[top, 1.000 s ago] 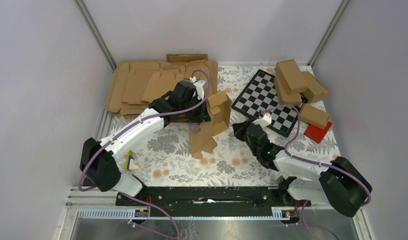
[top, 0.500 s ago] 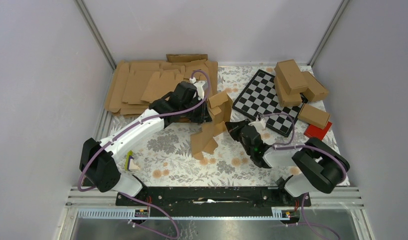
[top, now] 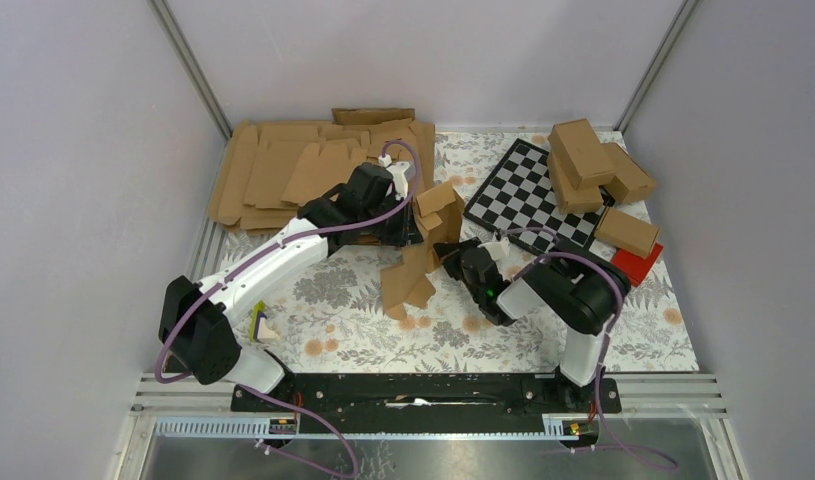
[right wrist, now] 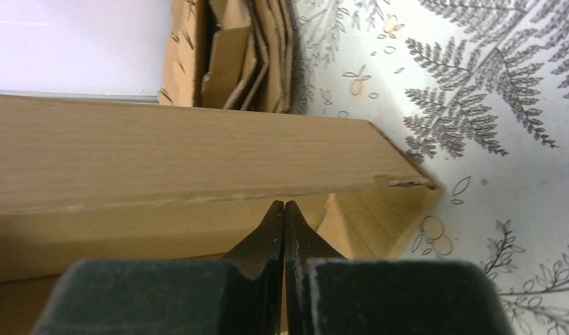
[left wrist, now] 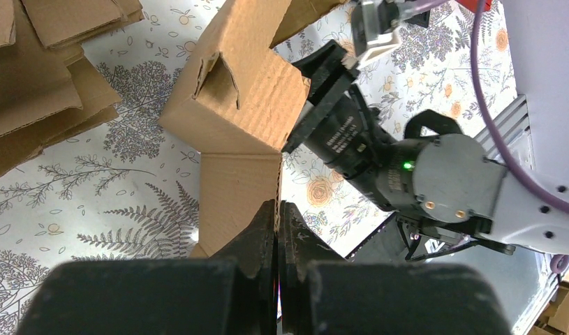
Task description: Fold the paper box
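The paper box (top: 428, 240) is a partly folded brown blank standing on the floral table top, its upper part (left wrist: 232, 98) formed into a tube with a loose flap below. My left gripper (top: 408, 228) is shut on a thin cardboard edge of it, and the sheet shows between the fingertips (left wrist: 277, 209). My right gripper (top: 446, 248) is shut with nothing between its fingers. Its tips (right wrist: 284, 206) press against the box's side panel (right wrist: 163, 160). From the left wrist view, the right gripper's black fingers (left wrist: 323, 77) touch the box's right face.
A heap of flat brown blanks (top: 283, 170) lies at the back left. A checkerboard (top: 533, 200) lies right of the box, with several folded cartons (top: 593, 160) and a red block (top: 635, 264) beyond it. A small white and green object (top: 261, 325) sits near the left base.
My right arm has swung left, bringing its shut gripper from near the checkerboard up against the box's right side. The left arm and its grip have not moved.
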`<state>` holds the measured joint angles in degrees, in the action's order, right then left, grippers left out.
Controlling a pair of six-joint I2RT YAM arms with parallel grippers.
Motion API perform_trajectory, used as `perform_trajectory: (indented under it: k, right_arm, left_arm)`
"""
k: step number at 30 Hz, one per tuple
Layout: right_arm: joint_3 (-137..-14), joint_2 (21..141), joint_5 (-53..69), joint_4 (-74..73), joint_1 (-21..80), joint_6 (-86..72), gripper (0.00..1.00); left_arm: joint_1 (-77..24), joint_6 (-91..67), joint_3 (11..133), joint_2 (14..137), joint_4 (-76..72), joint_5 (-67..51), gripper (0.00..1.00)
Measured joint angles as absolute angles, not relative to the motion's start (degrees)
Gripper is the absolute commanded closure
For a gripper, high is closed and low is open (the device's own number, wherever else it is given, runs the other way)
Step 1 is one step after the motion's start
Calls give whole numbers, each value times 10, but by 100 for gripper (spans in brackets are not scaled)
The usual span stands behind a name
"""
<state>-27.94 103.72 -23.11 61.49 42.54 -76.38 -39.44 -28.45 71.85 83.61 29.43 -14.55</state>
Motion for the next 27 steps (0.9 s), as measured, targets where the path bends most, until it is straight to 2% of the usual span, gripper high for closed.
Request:
perform_trajectory:
  k: [7, 14, 20, 27]
  right_arm:
    - [-298, 1118, -228, 646, 425, -793, 100]
    - [-339, 1108, -228, 544, 425, -847, 100]
    - [-341, 1106, -228, 524, 425, -882, 100]
    - [-341, 1078, -228, 493, 426, -832, 100]
  left_arm:
    - [-394, -283, 720, 836, 295, -145, 100]
    - [-394, -278, 720, 836, 299, -141, 100]
    - [-394, -274, 720, 836, 300, -137, 100]
    - [-394, -270, 723, 833, 305, -136, 100]
